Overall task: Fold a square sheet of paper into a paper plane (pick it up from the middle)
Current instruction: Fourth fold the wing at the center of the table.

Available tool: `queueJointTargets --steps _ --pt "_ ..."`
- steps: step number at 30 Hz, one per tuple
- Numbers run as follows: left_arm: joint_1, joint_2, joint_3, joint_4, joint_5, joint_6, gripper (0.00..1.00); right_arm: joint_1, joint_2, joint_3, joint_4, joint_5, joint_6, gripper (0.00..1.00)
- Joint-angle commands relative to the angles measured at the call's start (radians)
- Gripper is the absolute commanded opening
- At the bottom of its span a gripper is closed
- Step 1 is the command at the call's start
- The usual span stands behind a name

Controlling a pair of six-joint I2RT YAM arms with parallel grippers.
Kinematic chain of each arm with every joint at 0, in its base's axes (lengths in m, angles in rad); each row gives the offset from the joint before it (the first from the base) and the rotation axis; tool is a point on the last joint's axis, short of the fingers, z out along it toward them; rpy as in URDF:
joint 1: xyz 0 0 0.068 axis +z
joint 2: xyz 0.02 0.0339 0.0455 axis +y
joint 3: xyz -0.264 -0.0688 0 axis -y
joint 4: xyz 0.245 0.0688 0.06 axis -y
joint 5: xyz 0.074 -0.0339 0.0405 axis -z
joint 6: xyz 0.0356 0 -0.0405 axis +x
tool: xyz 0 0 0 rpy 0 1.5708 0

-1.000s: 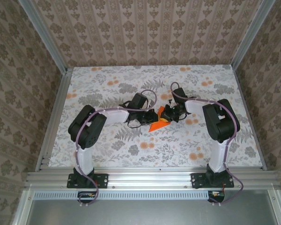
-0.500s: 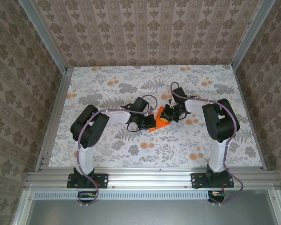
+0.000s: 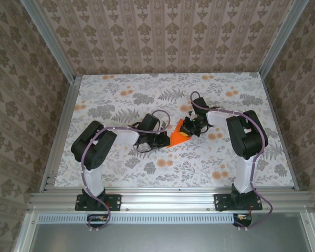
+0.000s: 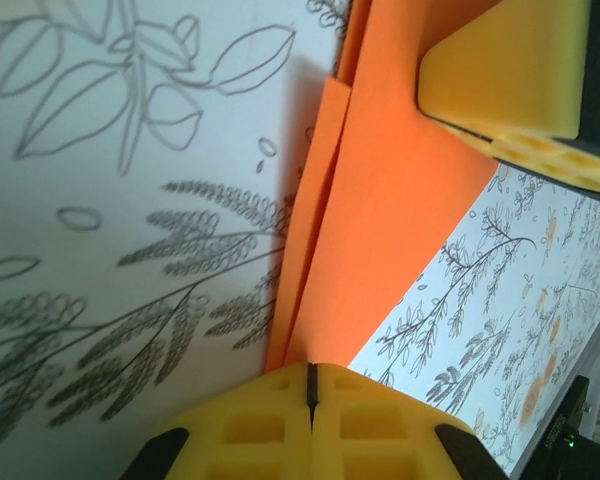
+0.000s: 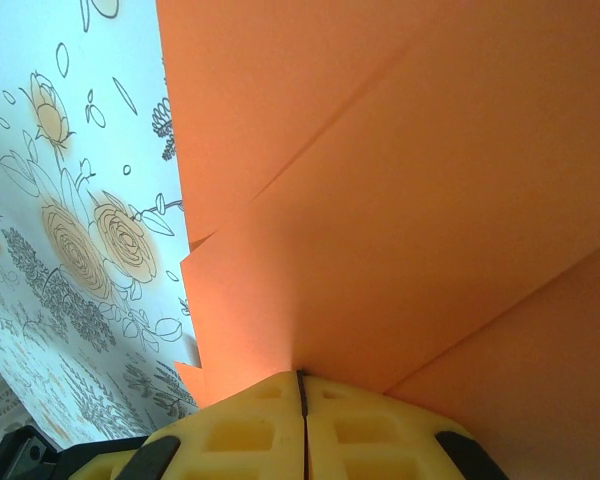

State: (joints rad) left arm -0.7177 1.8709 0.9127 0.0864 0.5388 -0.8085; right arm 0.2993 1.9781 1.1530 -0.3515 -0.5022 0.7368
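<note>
Over the surface (image 3: 115, 100) I see folded paper (image 3: 176, 138) pressed twice — left tool (image 4: 311, 385) presses on its end, right tool (image 5: 301, 392) holds it down from above.

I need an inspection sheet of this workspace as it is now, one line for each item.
Surface: flower-printed table cover, flat, no damage seen.
Job's things: orange paper, partly folded in layers, held down by both arms near the table centre.
Clutter: nothing seen.
End effectors: left end effector shut, pressing on the paper's edge; right end effector shut, pressing on the paper too.
Cables: purple cables run along both arms; none seen touching the paper.
Surroundings: patterned walls on three sides; metal frame at the near edge.
</note>
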Motion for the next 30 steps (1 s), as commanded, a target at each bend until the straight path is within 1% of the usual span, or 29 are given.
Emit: queueJointTargets --steps 1,5,7,10,13,16,20,25,30 --pt "0.013 -0.007 -0.075 -0.247 -0.024 0.023 0.06 -0.009 0.138 -0.075 -0.174 0.324 0.006 0.08" --pt "0.026 -0.054 -0.055 -0.332 -0.058 0.074 0.05 -0.008 0.138 -0.076 -0.175 0.326 0.006 0.08" --pt "0.036 -0.087 -0.043 -0.340 -0.051 0.086 0.06 -0.008 0.138 -0.076 -0.175 0.326 0.006 0.08" --pt "0.035 -0.124 -0.014 -0.306 -0.015 0.080 0.06 -0.009 0.138 -0.076 -0.174 0.326 0.004 0.08" --pt "0.027 -0.132 0.011 -0.223 0.031 0.041 0.08 -0.009 0.138 -0.076 -0.173 0.326 0.006 0.08" --pt "0.014 -0.100 0.055 -0.168 0.052 0.012 0.09 -0.008 0.141 -0.075 -0.173 0.326 0.004 0.08" --pt "-0.006 -0.025 0.125 -0.159 0.056 0.001 0.08 -0.008 0.143 -0.072 -0.175 0.325 0.003 0.08" --pt "-0.012 0.059 0.198 -0.212 0.035 -0.002 0.08 -0.009 0.143 -0.075 -0.173 0.325 0.001 0.08" --pt "-0.012 0.092 0.212 -0.254 0.011 0.001 0.07 -0.008 0.144 -0.077 -0.172 0.326 -0.001 0.08"
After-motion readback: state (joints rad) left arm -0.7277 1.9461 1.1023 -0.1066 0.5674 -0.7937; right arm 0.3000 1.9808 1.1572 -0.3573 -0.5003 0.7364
